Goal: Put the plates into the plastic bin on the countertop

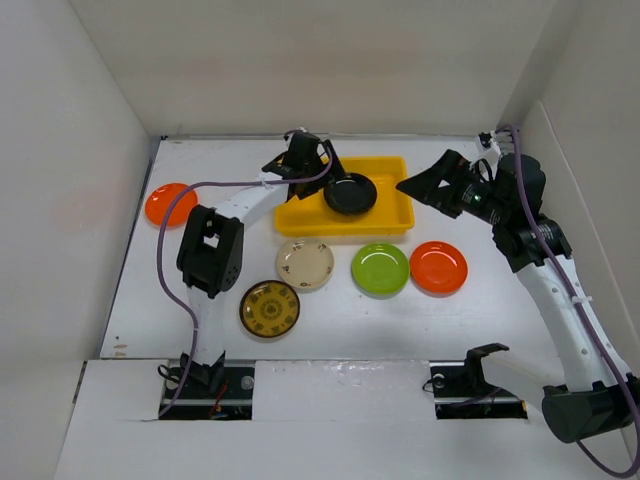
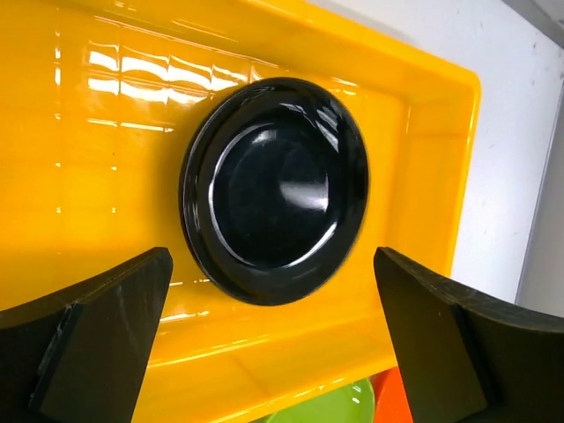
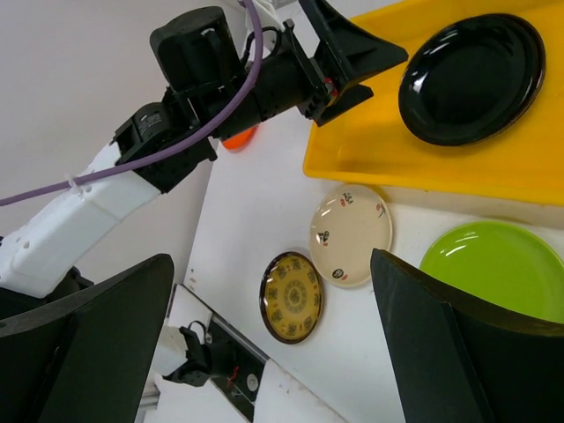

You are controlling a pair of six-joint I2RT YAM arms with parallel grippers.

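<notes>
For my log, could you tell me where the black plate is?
In the top view, the black plate lies inside the yellow bin, near its middle, with the cream plate and green plate in front.

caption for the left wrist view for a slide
Open left gripper over a black plate lying in the yellow bin

I can read no text, number, brand or sign in any of my three views. The closest thing to writing is the set of small dark and red marks on the cream plate (image 3: 351, 234), and they are too small for me to tell whether they are letters or drawings. The gold ornament on the brown plate (image 3: 292, 297), just beside it on the worktop (image 3: 256, 211), forms a pattern, not words.
</notes>
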